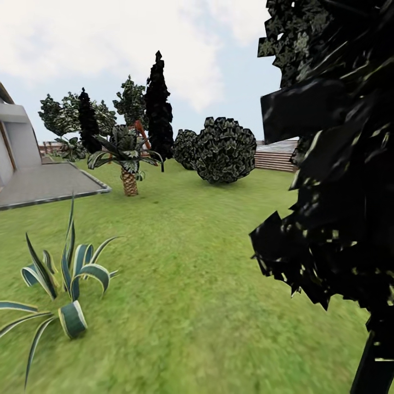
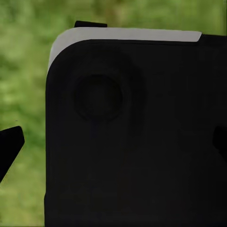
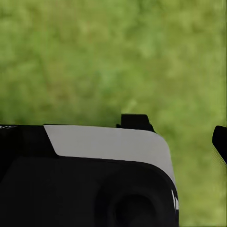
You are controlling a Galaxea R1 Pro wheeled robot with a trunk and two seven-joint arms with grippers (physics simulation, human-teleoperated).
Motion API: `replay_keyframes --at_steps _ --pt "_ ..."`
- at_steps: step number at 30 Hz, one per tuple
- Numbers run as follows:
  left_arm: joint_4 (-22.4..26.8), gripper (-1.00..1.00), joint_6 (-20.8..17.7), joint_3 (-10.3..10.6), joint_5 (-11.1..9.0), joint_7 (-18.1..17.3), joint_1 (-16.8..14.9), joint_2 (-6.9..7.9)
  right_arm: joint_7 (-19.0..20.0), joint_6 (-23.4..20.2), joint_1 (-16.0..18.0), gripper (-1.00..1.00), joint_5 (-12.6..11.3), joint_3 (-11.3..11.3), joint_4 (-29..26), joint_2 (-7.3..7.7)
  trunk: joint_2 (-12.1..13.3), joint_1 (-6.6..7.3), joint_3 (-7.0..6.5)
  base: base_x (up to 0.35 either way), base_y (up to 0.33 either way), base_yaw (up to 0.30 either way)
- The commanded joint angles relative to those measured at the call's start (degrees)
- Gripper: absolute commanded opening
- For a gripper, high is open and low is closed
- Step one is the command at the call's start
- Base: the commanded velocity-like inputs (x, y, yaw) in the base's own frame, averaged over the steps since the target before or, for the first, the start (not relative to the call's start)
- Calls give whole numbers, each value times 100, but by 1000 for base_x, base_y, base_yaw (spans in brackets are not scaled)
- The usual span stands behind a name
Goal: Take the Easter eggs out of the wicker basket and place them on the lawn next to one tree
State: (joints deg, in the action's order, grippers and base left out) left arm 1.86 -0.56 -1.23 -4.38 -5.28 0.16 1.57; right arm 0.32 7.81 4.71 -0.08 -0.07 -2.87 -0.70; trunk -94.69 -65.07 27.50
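The Easter eggs and the wicker basket are out of view. The lawn (image 1: 191,273) of short mottled grass spreads ahead. Leafy-crowned trees (image 1: 131,101) stand far back; I cannot make out their trunks. In the left wrist view my left gripper (image 2: 115,144) is open, with a black fingertip (image 2: 10,144) at one edge and the other at the opposite edge, a dark part of my own body behind them. In the right wrist view my right gripper (image 3: 113,142) is open over blurred grass, one fingertip (image 3: 220,143) showing at the picture's edge. Neither holds anything.
Dark foliage on a thin dark trunk (image 1: 375,361) hangs close at the right. A spiky striped plant (image 1: 65,279) stands near left. Farther off are a slim palm (image 1: 129,164), a narrow dark cypress (image 1: 158,109), round bushes (image 1: 225,149), a grey patio (image 1: 44,183) and a slatted fence (image 1: 276,154).
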Motion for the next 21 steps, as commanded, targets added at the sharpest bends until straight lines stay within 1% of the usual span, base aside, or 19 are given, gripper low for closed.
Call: replay_keyframes --at_steps 1,7,21 --pt "8 100 -6 -9 -46 -26 2 1 3 20 4 100 -1 -2 5 0 -2 -3 5 284 77 0" --pt "8 100 -6 -9 -46 -26 2 1 3 19 4 100 -1 -2 5 0 -2 -3 5 286 106 0" --pt "8 100 -6 -9 -46 -26 2 1 3 19 4 100 -1 -2 5 0 -2 -3 5 293 146 0"
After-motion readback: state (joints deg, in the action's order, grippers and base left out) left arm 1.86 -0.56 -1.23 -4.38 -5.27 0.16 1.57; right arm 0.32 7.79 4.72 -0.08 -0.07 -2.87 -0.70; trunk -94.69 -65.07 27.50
